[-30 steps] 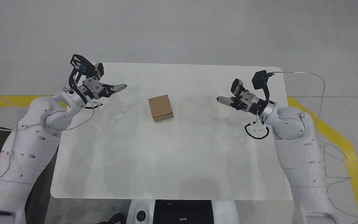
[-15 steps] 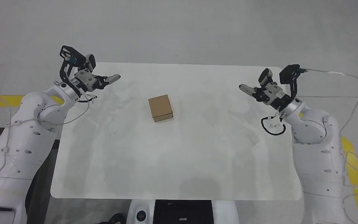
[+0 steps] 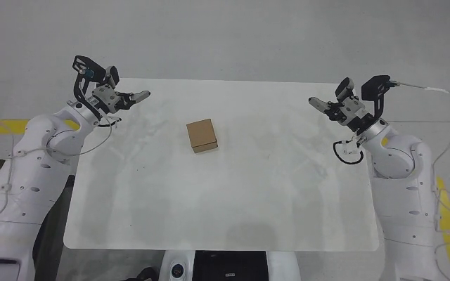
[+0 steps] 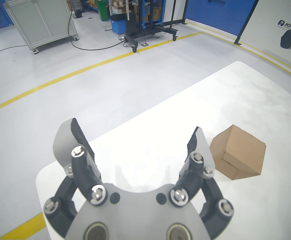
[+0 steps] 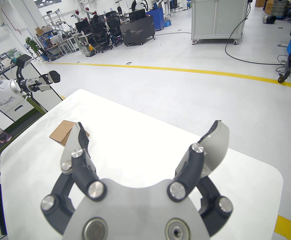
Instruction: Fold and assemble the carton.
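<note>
A small brown carton (image 3: 202, 135) stands closed as a cube near the middle of the white table (image 3: 211, 204); it also appears in the left wrist view (image 4: 238, 152) and partly behind a finger in the right wrist view (image 5: 60, 133). My left gripper (image 3: 140, 95) hovers open over the table's far left corner (image 4: 135, 134), well apart from the carton. My right gripper (image 3: 320, 103) is open above the far right corner (image 5: 147, 134), with nothing between its fingers. The left gripper (image 5: 48, 83) shows far off in the right wrist view.
The table's far edge and rounded corners lie just under both grippers. Beyond it are a grey floor with a yellow line (image 4: 68, 75), an aluminium cabinet (image 4: 43, 21), racks and desks. Bare tabletop surrounds the carton.
Both arms have pulled outward and back from the carton toward the far corners; the right one moved farthest. The carton has not moved.
</note>
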